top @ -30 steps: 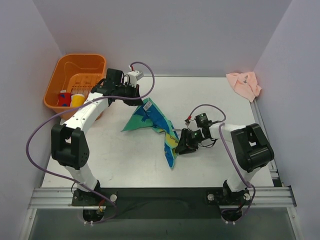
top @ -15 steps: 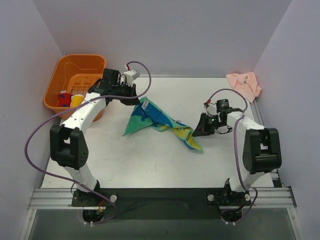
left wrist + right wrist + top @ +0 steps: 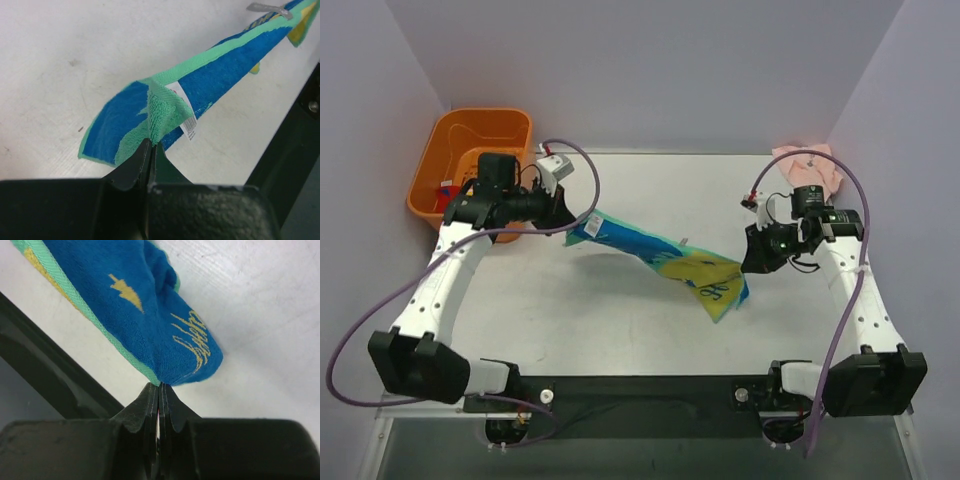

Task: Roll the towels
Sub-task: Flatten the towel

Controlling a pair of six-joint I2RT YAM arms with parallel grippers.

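The left gripper (image 3: 150, 145) was pinched shut on a green corner of the blue towel (image 3: 655, 255), and the right gripper (image 3: 159, 386) was clamped tight on its opposite end. The blue towel hung stretched between them over the middle of the table (image 3: 620, 320). The pink towel (image 3: 808, 168) lay crumpled at the table's far right corner, apart from both grippers.

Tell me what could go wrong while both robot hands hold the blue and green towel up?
The left gripper and right gripper each pinch only a tiny tip of the green and blue towel, so it might slip out. The towel hangs twisted and saggy between them, so it could land wrinkled and roll badly. The right arm is close to the pink towel and might nudge it.
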